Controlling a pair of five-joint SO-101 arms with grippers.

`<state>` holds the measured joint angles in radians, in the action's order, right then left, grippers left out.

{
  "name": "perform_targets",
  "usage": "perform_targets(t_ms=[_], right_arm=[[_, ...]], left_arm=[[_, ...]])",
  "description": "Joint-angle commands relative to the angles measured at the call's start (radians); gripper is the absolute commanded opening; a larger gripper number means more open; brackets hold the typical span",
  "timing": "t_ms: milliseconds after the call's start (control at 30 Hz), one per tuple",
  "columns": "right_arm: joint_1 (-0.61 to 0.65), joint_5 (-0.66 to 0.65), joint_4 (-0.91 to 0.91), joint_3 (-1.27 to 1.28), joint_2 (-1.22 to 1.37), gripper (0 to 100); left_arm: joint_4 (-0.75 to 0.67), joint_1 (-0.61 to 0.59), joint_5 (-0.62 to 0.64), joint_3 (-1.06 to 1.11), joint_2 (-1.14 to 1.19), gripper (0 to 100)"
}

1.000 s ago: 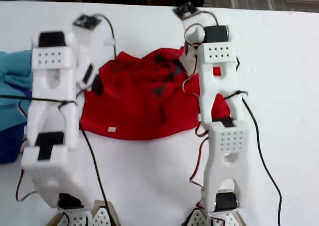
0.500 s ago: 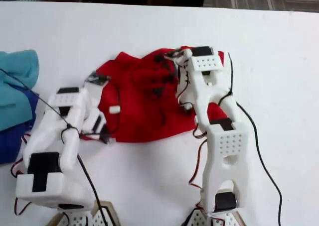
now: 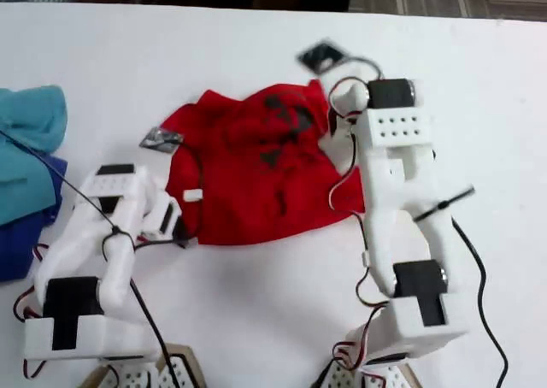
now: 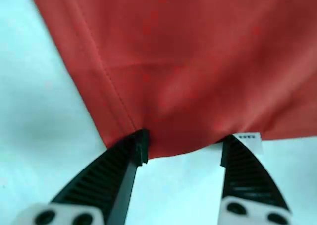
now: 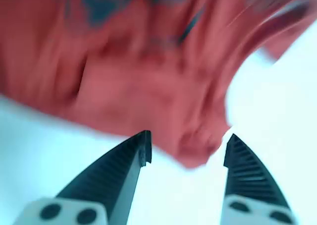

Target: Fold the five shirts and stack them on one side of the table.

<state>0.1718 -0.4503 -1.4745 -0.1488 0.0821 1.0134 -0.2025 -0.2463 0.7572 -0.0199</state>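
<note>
Left claw wide at stitched hem of rumpled red shirt

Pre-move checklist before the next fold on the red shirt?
1. Left gripper open: ok.
2. Red shirt hem between the left jaws: ok.
3. Right gripper open: ok.
4. Right jaws touching fabric: cannot tell.
5. Red shirt lying flat: not ok, rumpled.
6. Teal shirt and blue shirt apart from the red one: ok.
</note>
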Motion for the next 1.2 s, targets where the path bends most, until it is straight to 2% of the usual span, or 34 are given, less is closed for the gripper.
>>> perform_targets(t_ms=[0,233,467,600,800,1167], right_arm=[[0.01,0.106,0.148,-0.008,0.053,23.7],[0.008,0.11,0.147,-0.017,0.381,23.7],[0.008,0.101,-0.053,-0.011,0.351,23.7],[0.008,0.026,-0.125,-0.009,0.294,23.8],[-0.002,0.018,-0.018,-0.009,0.246,23.9],[-0.021,0.012,0.085,-0.015,0.41,23.8]], left_arm=[[-0.028,0.006,0.034,0.002,-0.003,25],[-0.029,0.006,0.032,0.004,-0.003,22],[-0.029,0.006,0.031,0.004,-0.002,22],[-0.029,0.006,0.031,0.004,-0.002,22],[-0.029,0.006,0.031,0.001,0.0,22],[-0.031,0.006,0.031,0.002,0.0,22]])
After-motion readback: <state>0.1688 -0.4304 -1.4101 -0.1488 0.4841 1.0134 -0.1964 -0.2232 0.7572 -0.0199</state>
